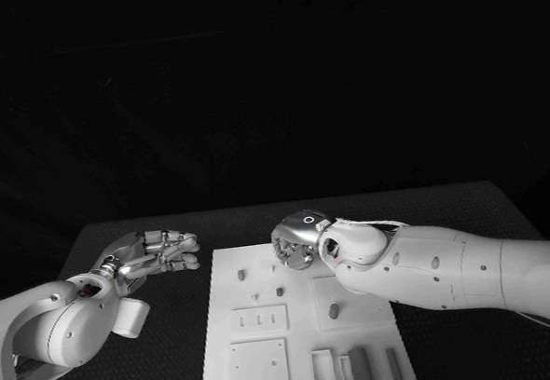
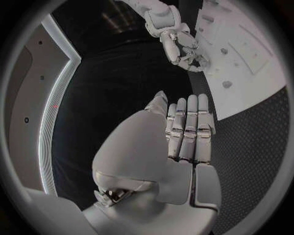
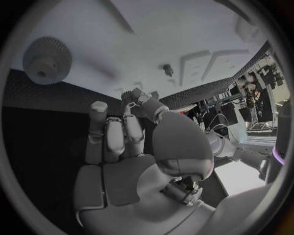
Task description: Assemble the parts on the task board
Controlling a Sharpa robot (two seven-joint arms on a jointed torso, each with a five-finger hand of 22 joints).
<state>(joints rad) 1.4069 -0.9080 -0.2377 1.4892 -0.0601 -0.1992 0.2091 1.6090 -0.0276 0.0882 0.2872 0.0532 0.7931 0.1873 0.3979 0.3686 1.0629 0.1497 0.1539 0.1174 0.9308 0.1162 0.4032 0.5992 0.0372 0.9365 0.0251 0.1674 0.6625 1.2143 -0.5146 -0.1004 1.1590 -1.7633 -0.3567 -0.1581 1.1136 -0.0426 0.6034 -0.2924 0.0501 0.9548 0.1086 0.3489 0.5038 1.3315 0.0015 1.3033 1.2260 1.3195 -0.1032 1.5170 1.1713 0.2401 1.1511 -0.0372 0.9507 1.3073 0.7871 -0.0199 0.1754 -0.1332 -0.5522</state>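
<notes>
1. Head view: the left hand [image 1: 148,254] hovers over the black table [image 1: 158,232], just beside the white board [image 1: 235,345] and off its far left corner. Its fingers [image 1: 174,246] are curled inward with the tips toward the board; nothing shows between them.
2. Head view: the right hand [image 1: 299,240] is over the far end of the board, fingers bent downward. Whether they pinch anything cannot be told here. Small grey parts lie on the board nearer the robot than those fingers: a peg [image 1: 242,274], another peg [image 1: 333,311], and a row of flat bars [image 1: 358,367] at the near end.
3. Left wrist view: the left hand [image 2: 183,132] has its fingers [image 2: 191,122] straight and pressed together side by side, the thumb alongside, holding nothing. Beyond the fingertips lies the board [image 2: 257,73], and the right hand [image 2: 181,46] reaches down at its edge with curled fingers.
4. Right wrist view: the right hand [image 3: 129,132] has its fingers [image 3: 113,129] bent close together, and the thumb crosses over them. A small ribbed grey part is seen between the thumb and a fingertip. Past the fingertips the board [image 3: 153,39] carries a round gear [image 3: 46,59] and a small upright peg [image 3: 166,69], both apart from the fingers.
</notes>
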